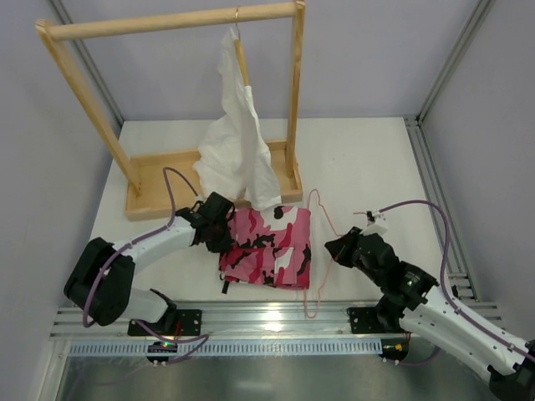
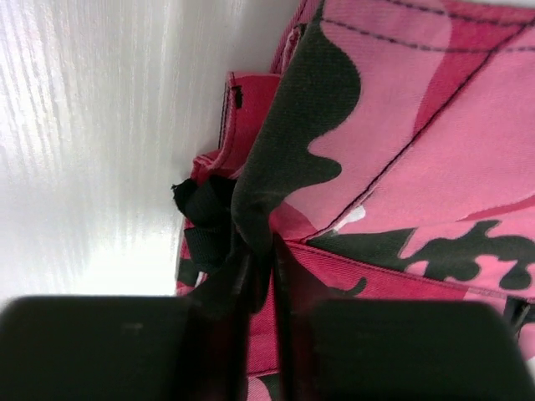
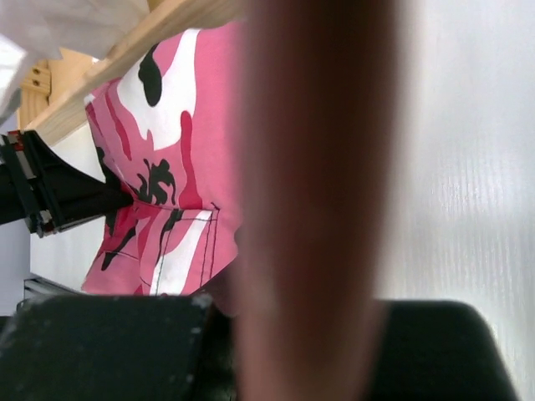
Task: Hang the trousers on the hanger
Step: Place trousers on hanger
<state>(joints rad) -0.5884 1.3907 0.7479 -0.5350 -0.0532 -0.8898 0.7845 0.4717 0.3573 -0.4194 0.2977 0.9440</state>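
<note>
- trousers (image 1: 267, 246): folded, middle of bench (image 1: 376, 159) toward near edge; soft, limp, light, layers will likely slide.
- left gripper (image 2: 259, 276) pinches a fold at their left edge; right gripper (image 1: 336, 248) clamped on hanger (image 3: 318, 167).
- best hold: thick seam, not a single layer.

The trousers (image 1: 272, 246) are matt woven cloth (seams stitched), the rack (image 1: 171, 22) bare wood, the hanger (image 3: 309, 167) thin wire.

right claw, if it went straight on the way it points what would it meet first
The right claw, shut on the hanger, points toward the trousers; their edge lies just beyond it, so probably that cloth first, though height is unclear.
</note>
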